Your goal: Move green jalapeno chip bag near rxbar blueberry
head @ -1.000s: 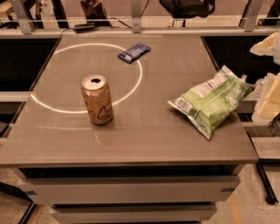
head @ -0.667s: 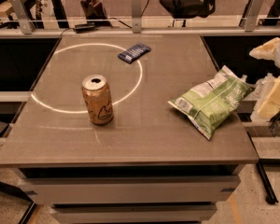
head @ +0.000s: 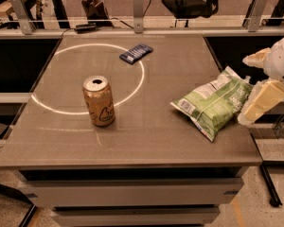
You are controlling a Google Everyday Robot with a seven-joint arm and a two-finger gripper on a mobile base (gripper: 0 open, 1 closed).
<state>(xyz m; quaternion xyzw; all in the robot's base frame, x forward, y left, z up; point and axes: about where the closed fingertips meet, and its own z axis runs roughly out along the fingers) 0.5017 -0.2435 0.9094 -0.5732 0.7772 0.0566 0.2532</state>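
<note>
The gripper [head: 246,90] is hovering at the right edge of the table [head: 146,145], its 2 cream fingers standing apart and clasping nothing. The green jalapeno chip bag [head: 209,102] is lying just to its left, its long axis running from near-left to far-right toward the fingers. The rxbar blueberry [head: 136,53] is sitting well apart, far-left of the bag, beyond the tan can [head: 99,101]

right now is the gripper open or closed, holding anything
Gripper: open, holding nothing, at the right edge of the table beside the green jalapeno chip bag.
</note>
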